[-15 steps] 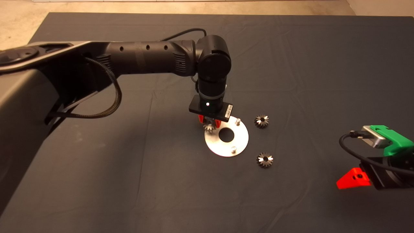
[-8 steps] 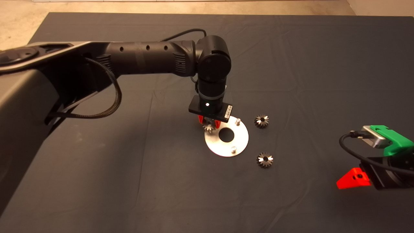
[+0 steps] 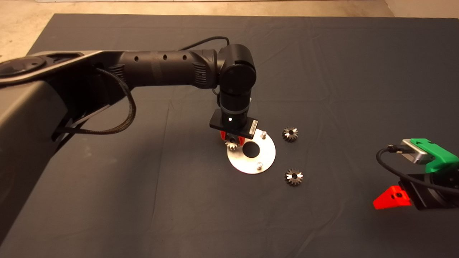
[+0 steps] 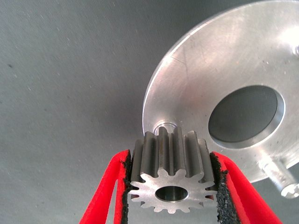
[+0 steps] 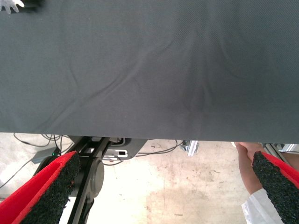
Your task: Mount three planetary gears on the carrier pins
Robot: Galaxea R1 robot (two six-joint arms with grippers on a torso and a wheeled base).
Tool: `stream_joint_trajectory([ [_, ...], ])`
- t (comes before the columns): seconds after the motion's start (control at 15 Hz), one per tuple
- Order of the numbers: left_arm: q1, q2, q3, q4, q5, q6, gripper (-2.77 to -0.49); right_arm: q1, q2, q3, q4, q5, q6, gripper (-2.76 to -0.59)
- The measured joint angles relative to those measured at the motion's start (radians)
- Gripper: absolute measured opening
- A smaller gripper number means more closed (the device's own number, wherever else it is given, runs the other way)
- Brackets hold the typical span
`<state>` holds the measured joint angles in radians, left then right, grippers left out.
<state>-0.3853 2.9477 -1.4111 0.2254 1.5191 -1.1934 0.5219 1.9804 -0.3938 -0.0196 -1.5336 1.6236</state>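
Claw on the left arm (image 4: 172,186) is gripping one planetary gear (image 4: 171,175) between its black pads (image 4: 218,186), the red fingers closing snugly on the teeth from both sides, centre hole facing the wrist camera. Gear is hanging just over the rim of the silver disc (image 3: 267,157), right over a carrier pin (image 4: 163,128) whose base is showing just past the gear's teeth; whether gear and pin are touching cannot be told. From the head view the left claw (image 3: 232,139) is pointing straight down at the disc's left edge, the arm reaching in from the left.

Disc is lying flat on the dark mat (image 3: 143,197) covering the bench, large centre hole (image 3: 251,149) showing mat through it. Two other pins are standing bare: one at the far rim (image 3: 263,134), one at the near rim (image 3: 259,165).

Two more gears are lying flat on the mat to the right of the disc, apart from it: one farther back (image 3: 289,134), one nearer (image 3: 293,176).

Right claw (image 3: 412,179) is waiting at the lower right edge, fingers (image 5: 51,189) spread wide and gripping nothing; its wrist view is showing mat, floor beyond and cables.
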Motion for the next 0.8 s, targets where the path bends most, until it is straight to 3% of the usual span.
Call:
stream_joint_trajectory([
  [0.47,0.0,0.0,0.004,0.0,0.001,0.001,-2.3,0.0,0.0,0.0,0.0,0.0,0.0,-0.61],
  [0.8,0.0,0.0,0.004,-0.001,0.001,0.001,-2.1,0.0,0.0,0.0,0.0,0.0,0.0,-0.61],
])
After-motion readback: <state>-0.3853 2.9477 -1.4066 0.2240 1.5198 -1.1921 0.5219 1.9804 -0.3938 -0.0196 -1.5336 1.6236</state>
